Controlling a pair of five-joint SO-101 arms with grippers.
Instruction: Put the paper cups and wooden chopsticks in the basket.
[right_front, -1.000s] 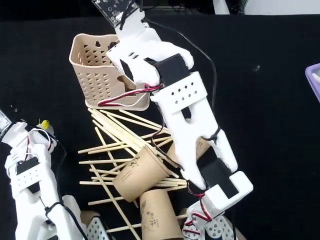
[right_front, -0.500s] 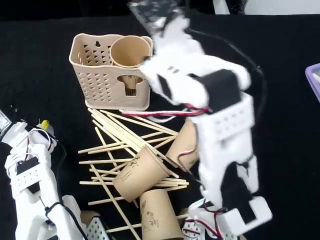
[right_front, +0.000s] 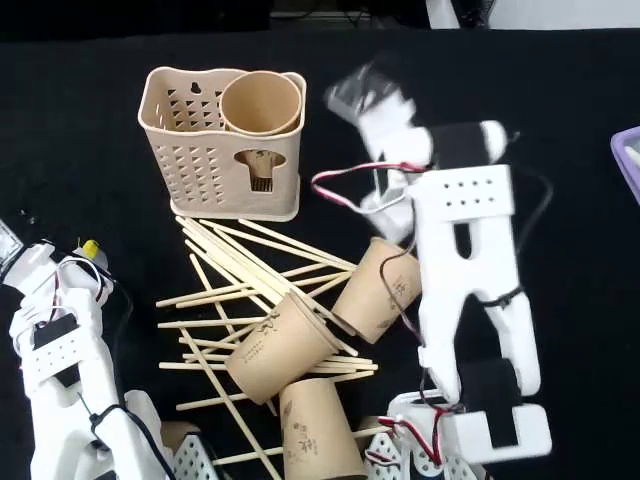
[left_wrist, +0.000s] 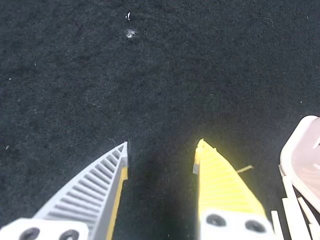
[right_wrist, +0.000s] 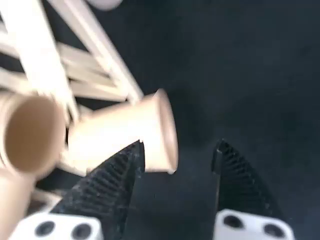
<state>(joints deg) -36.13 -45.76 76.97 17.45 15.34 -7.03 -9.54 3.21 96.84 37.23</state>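
Two arms share the black table (right_front: 580, 250). The right arm (right_front: 465, 260), which a second ago reached over the basket (right_front: 190, 165), has swung back and now lies well to the basket's right. Its right gripper (right_wrist: 178, 146) has the jaws spread wide with nothing between them. The high view blurs it, so I judge this from the wrist camera.

The left gripper (left_wrist: 162, 144) hangs over bare cloth at the table's near left, jaws also parted and empty.

The basket now holds one upright paper cup (right_front: 261, 102) in its right-hand corner, so that delivery looks done.

Three more cups lie on their sides below the basket: one nearest the right arm (right_front: 375, 290), one in the middle (right_front: 280, 345), one at the front edge (right_front: 320, 430). The wooden chopsticks (right_front: 240, 270) are scattered beneath them, none yet in the basket. Most of the task remains.
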